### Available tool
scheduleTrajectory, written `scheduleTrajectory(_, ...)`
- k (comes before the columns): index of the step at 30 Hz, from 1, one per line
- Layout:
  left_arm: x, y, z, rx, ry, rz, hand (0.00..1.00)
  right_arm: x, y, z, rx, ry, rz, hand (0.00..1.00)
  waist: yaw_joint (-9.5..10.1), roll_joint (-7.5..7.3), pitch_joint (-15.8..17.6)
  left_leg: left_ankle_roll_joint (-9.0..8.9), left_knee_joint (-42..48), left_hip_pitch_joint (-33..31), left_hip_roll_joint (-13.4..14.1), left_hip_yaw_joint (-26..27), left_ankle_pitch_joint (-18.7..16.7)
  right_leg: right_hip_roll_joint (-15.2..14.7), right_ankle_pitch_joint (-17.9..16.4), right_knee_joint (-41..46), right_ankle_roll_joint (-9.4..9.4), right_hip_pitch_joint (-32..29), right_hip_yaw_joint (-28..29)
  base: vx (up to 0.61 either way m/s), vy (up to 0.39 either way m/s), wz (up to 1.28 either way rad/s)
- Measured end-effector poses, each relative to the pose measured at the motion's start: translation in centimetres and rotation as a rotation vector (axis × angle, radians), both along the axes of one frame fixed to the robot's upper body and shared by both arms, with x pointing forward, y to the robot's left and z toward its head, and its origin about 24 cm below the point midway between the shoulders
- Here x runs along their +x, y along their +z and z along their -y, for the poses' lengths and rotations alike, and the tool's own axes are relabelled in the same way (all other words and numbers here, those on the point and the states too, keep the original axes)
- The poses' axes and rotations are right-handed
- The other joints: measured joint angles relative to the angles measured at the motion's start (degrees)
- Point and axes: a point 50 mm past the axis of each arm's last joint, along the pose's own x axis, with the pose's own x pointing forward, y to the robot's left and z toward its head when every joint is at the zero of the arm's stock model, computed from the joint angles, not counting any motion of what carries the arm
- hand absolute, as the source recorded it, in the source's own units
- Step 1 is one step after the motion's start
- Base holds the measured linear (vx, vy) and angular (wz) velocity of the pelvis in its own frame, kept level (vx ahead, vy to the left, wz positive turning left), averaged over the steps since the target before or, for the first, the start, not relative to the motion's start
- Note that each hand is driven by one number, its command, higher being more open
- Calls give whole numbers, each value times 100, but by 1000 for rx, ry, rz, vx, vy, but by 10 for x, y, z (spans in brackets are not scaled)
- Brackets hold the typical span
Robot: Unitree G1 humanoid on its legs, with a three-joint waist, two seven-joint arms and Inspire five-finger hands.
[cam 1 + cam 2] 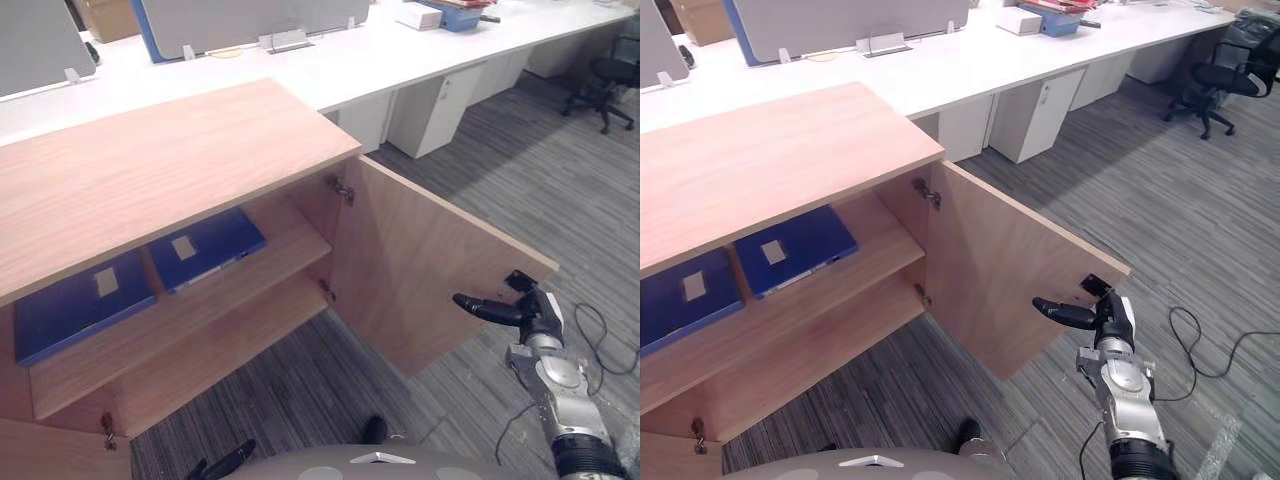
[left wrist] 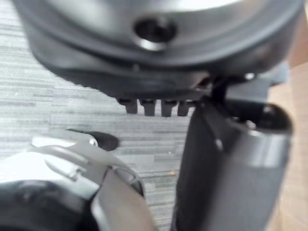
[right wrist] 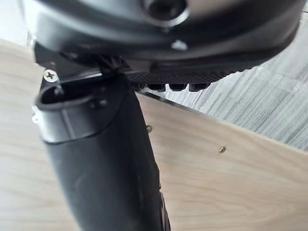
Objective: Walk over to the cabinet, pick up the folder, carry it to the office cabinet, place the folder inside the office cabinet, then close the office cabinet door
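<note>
The wooden office cabinet (image 1: 150,160) stands with its right door (image 1: 420,270) swung wide. Two blue folders lie flat on its upper shelf: one (image 1: 205,247) near the middle, another (image 1: 75,305) to the left. My right hand (image 1: 525,310) is at the door's free edge, open, with one dark digit stretched along the door's inner face. In the right wrist view the thumb (image 3: 106,168) lies against the wood panel (image 3: 231,192). My left hand (image 1: 225,462) hangs low by the cabinet's foot, open and holding nothing, over the carpet (image 2: 72,96).
A long white desk (image 1: 350,60) with grey screens runs behind the cabinet. White drawer units (image 1: 440,105) stand under it. A black office chair (image 1: 605,80) is at the far right. Grey striped carpet (image 1: 520,180) spreads to the right of the door.
</note>
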Motion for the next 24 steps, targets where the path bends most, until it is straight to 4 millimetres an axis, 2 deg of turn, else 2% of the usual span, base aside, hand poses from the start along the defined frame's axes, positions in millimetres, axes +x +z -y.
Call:
scheduleTrajectory(2, 1, 0, -2, -1, -4, -1, 100, -2, 4, 5, -139, 216, -146, 100, -23, -34, -17, -21, 28, -44, 37, 36, -25, 76, 60, -140, -43, 0, 55, -34, -31, -17)
scheduleTrajectory(3, 7, 0, -5, -4, -10, 20, 100, -8, 4, 5, -213, 423, -303, 100, 8, -70, -30, -22, 116, -130, 99, 35, -38, 143, 112, -207, -67, -28, 76, -23, -44, -3)
scheduleTrajectory(6, 16, 1, -6, -12, -26, 52, 100, -25, 6, -14, -254, 782, -517, 100, 77, -153, -30, -72, 201, -189, 223, 28, -37, 279, 139, -265, -171, -26, 83, -9, -46, -3)
scheduleTrajectory(9, 20, 1, -9, -32, -52, 66, 100, -49, 11, -72, -106, 1207, -611, 100, 97, -243, -84, -160, 268, -184, 356, 91, -36, 454, 109, -266, -251, -29, 142, 4, -16, -12)
scheduleTrajectory(13, 28, 1, -8, -37, -84, 80, 100, -68, 23, -112, 12, 1492, -606, 100, 205, -243, -81, -155, 290, -202, 350, 267, -51, 464, 182, -267, -319, -144, 349, -37, 72, -24)
scheduleTrajectory(18, 27, 2, -12, -38, -100, 76, 100, -68, 34, -125, 92, 1543, -551, 100, 234, -346, -129, -87, 408, -205, 284, 510, -158, 423, 290, -269, -281, -234, 607, -83, 133, -27)
scheduleTrajectory(22, 26, 2, -14, -33, -89, 75, 100, -63, 40, -132, 74, 1536, -481, 100, 330, -393, -160, -36, 451, -212, 217, 572, -199, 367, 347, -269, -241, -272, 698, -82, 133, -10)
scheduleTrajectory(24, 25, 2, -14, -32, -61, 78, 100, -55, 44, -144, 108, 1527, -397, 100, 373, -433, -195, -32, 487, -293, 199, 568, -204, 341, 372, -269, -250, -338, 706, -47, 88, 0)
